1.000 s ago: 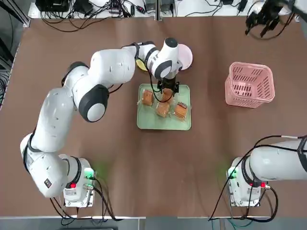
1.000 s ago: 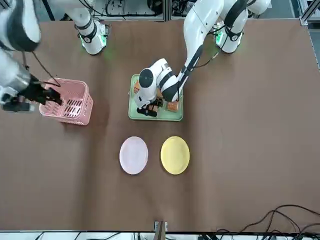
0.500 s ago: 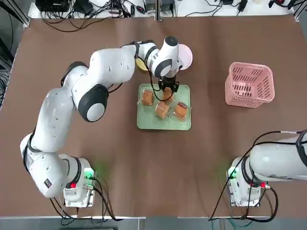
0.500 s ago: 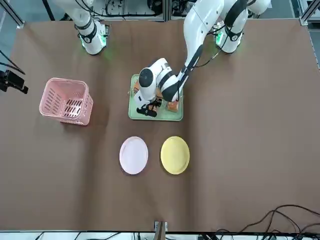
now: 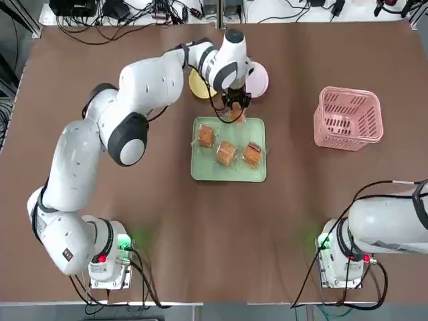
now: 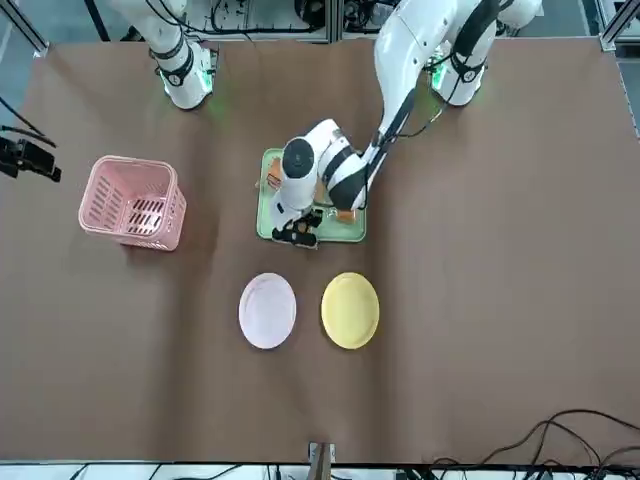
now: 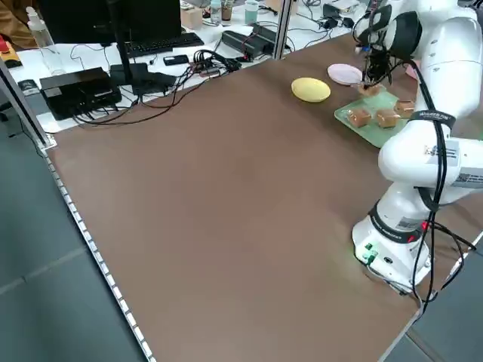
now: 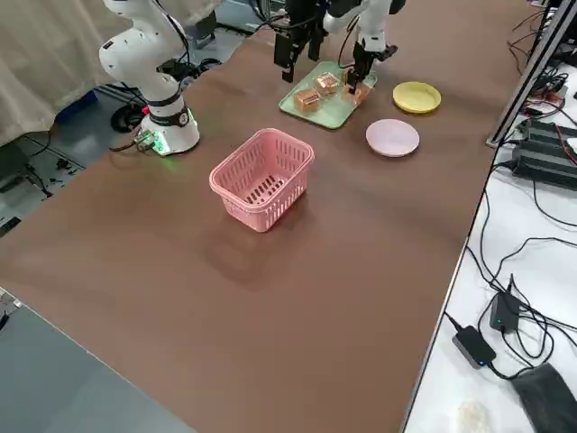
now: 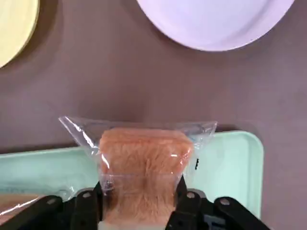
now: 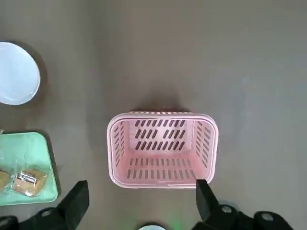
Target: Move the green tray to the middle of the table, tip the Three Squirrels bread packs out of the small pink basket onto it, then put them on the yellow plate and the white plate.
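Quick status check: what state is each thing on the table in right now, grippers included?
left gripper: shut on a bread pack, lifted over the tray's far edge
right gripper: open, above the basket
green tray: mid-table, three bread packs on it
small pink basket: upright, empty
yellow plate: empty
white plate: empty

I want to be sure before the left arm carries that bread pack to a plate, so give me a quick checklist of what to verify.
1. Bread pack held between the left gripper's fingers: ok.
2. Pack lifted off the green tray: ok, it hangs over the far rim.
3. White plate bare: ok.
4. Yellow plate bare: ok.
5. Three other packs lying on the tray: ok.
6. Right gripper away from the plates: ok, open above the small pink basket.
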